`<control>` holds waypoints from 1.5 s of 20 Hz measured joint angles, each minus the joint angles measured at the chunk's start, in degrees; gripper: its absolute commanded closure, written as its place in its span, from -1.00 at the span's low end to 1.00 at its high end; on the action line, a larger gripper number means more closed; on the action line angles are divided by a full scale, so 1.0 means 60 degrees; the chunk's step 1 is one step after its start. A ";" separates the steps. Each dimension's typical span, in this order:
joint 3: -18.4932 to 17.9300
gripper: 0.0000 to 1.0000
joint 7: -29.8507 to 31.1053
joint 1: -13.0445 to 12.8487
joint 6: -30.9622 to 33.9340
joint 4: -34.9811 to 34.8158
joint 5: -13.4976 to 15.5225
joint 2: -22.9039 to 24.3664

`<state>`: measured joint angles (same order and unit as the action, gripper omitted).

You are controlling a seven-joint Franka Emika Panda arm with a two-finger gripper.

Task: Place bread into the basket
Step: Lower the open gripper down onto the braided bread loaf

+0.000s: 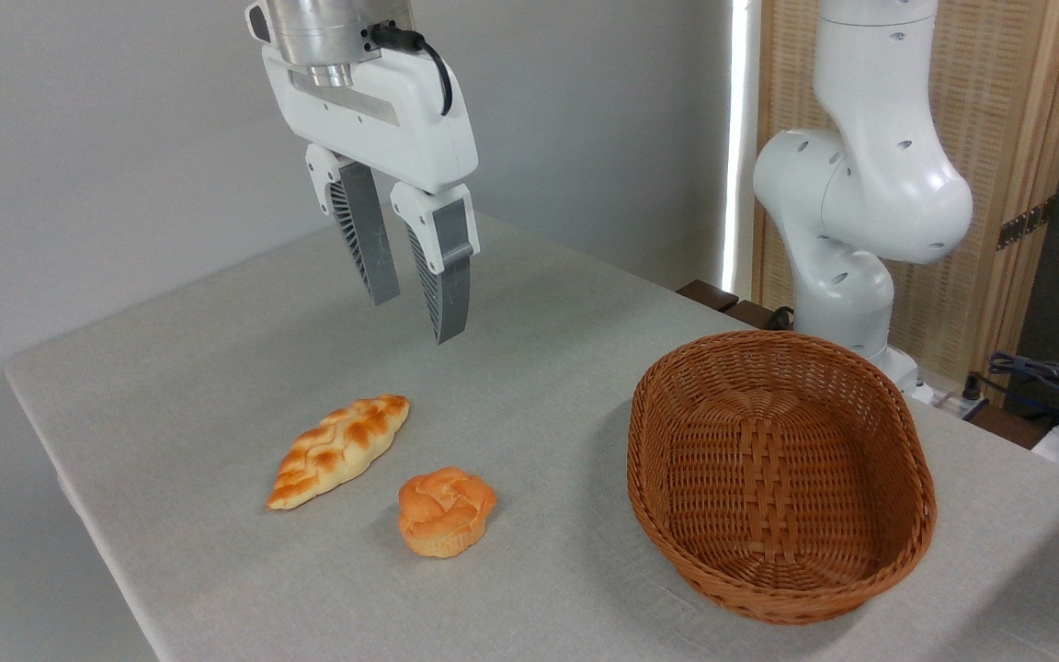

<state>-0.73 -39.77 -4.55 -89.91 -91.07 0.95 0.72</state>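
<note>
White arm (870, 184), black cable (433, 64), 2 grey ribbed jaws.

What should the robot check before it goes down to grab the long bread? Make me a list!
1. Hand open: ok, there is a gap between the fingers.
2. Hand empty: ok, nothing is held.
3. Bread free to grab: ok, it lies flat on the table, touching nothing.
4. Hand right over the bread: cannot tell from this one view; it hangs high and looks set further back.
5. Bun out of the way: ok, apart from the bread, though near.
6. Basket ready: ok, upright and empty.
</note>
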 measured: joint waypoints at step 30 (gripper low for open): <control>0.1922 -1.00 0.2596 -0.0350 -0.3542 -0.2062 0.0365 -0.1043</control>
<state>10.81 -24.19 -6.66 -111.17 -103.44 3.14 -5.54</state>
